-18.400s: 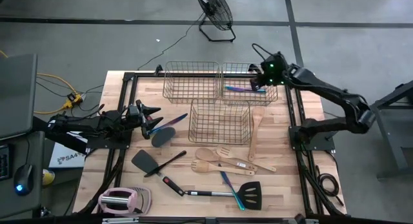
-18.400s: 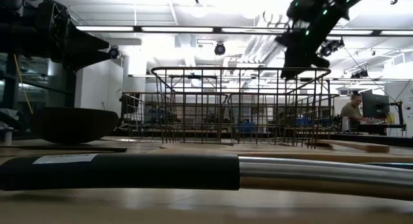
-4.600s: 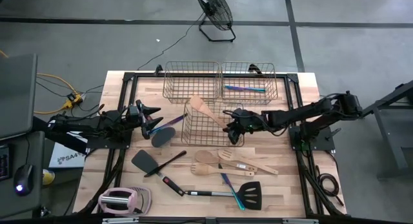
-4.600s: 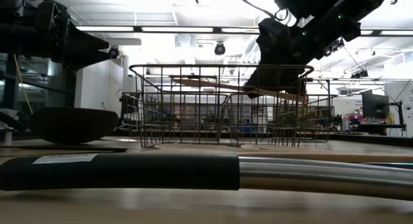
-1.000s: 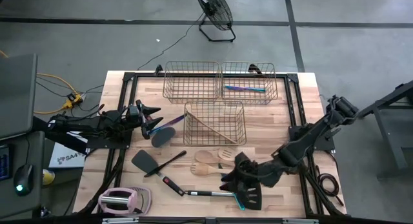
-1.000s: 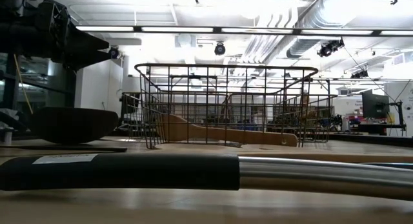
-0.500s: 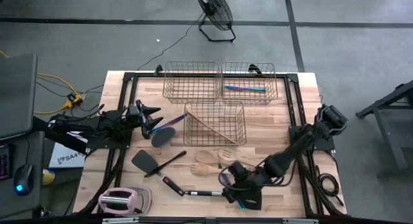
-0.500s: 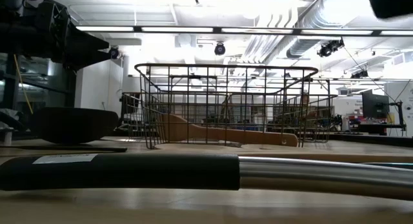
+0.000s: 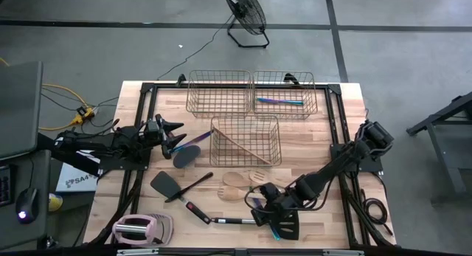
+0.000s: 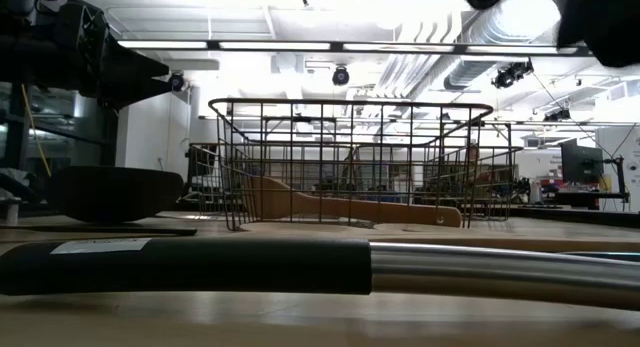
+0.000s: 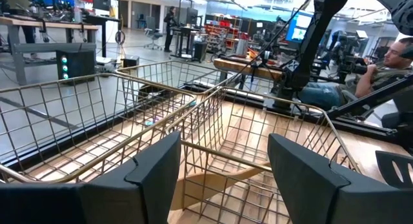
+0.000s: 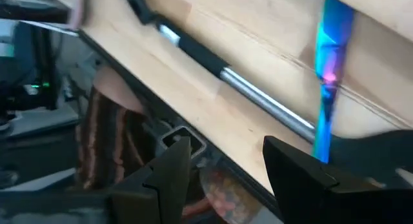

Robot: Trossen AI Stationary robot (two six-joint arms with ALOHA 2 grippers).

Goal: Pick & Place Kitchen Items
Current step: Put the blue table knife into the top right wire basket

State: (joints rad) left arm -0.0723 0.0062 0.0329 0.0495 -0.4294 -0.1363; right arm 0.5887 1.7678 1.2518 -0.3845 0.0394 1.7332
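The right gripper (image 9: 267,209) hangs low with fingers (image 12: 169,175) spread, empty — the iridescent piece (image 12: 327,79) lies on the table just beyond them, its end against the black slotted spatula (image 9: 286,225). A careless closing could catch the spatula's steel handle (image 12: 258,98) too, which runs just beside the fingertips. The left gripper (image 11: 222,175), also parted and empty, faces the wire basket (image 11: 213,121) holding a wooden spatula (image 9: 240,145).

My right hand (image 9: 259,209) is dark, over a thin iridescent purple-teal piece (image 12: 329,75) and a black spatula (image 9: 287,225) with a steel handle. The counter (image 9: 317,149) is pale wood; the baskets (image 9: 245,139) copper wire. Pale wooden spoons (image 9: 236,178) lie near. The gadget (image 9: 140,228) is pink and white.
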